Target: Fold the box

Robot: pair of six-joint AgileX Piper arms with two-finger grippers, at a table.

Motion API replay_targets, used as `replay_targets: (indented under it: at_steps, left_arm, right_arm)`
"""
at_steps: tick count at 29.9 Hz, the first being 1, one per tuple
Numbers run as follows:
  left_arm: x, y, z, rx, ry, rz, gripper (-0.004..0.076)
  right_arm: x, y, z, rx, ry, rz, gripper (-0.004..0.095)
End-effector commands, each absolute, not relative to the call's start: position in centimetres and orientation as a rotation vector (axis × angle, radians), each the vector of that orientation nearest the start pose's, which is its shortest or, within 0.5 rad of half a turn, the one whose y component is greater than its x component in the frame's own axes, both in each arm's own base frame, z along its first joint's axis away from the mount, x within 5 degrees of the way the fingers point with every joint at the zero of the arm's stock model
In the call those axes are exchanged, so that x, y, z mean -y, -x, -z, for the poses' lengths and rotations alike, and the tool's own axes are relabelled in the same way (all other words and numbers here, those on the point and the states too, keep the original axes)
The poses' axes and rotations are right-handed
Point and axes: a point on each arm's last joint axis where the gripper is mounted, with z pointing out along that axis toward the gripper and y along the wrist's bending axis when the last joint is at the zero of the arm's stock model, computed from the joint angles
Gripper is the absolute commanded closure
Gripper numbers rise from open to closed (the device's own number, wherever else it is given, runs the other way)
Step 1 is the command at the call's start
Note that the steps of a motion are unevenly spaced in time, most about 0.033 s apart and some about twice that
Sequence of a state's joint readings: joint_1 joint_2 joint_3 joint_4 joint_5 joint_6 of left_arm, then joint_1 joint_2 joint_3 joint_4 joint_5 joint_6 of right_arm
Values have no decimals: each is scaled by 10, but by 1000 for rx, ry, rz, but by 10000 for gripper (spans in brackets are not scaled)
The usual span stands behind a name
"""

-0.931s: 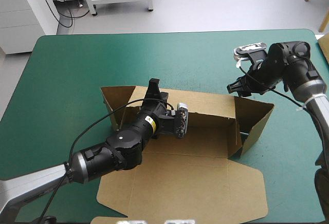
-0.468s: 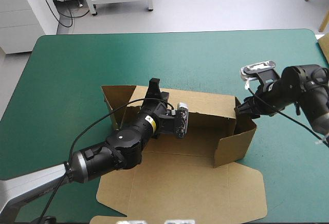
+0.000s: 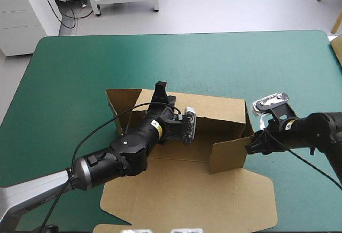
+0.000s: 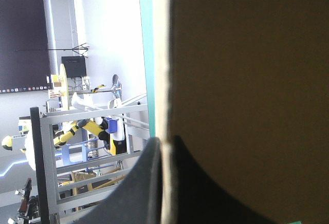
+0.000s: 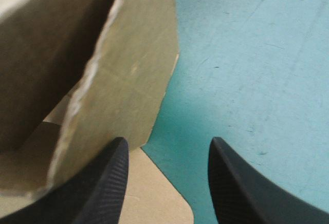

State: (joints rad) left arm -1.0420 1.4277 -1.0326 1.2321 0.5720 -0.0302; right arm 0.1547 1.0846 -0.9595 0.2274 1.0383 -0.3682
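One brown box (image 3: 214, 190), middle of the teal-green table (image 3: 107, 62), nearer its front edge. Open tray, half set up. Three panels raised: the far wall (image 3: 219, 113), the left end flap (image 3: 118, 102), and the right end flap (image 3: 227, 155), which is swung inward across the tray floor. One lid panel lies flat toward the near edge.

Two grippers, two black fingers each. Left gripper (image 3: 159, 90) is at the far wall's top edge. Its wrist view shows the fingers (image 4: 146, 183) clenched on the board, with the sheet's edge between them. Right gripper (image 3: 251, 147) is just outside the right end flap (image 5: 123, 80), fingers (image 5: 241, 188) spread apart and gripping nothing. One finger is right beside the flap; contact can't be told. Bare cover lies under the other.
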Motion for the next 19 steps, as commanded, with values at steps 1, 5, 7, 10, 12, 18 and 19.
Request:
replay_targets:
  at_steps: [1,5,7,10,12,18,19]
  left_arm:
    - [246,-193,-332,-1167,-1621,-572,731]
    - [247,-192,-332,-1157,-1623,-560,731]
    - [248,-192,-332,-1155,-1623,-557,731]
    - [248,-192,-332,-1155,-1623,-553,731]
    - [248,-192,-332,-1156,-1623,-552,731]
    - [248,-192,-332,-1154,-1623,-544,731]
    - [248,-192,-332,-1154,-1623,-544,731]
  right_arm:
    - [-52,-182,-332,-2432,626,-295,470]
    - [-56,-172,-331,-2395,650,-360,469]
    - [-57,-168,-332,-2371,650,-390,469]
    - [-62,-163,-335,-2328,660,-462,470]
    - [-62,-163,-336,-2307,651,-459,470]
    - [-60,-166,-338,-2289,569,-442,470]
    - [-60,-167,-338,-2283,546,-442,470]
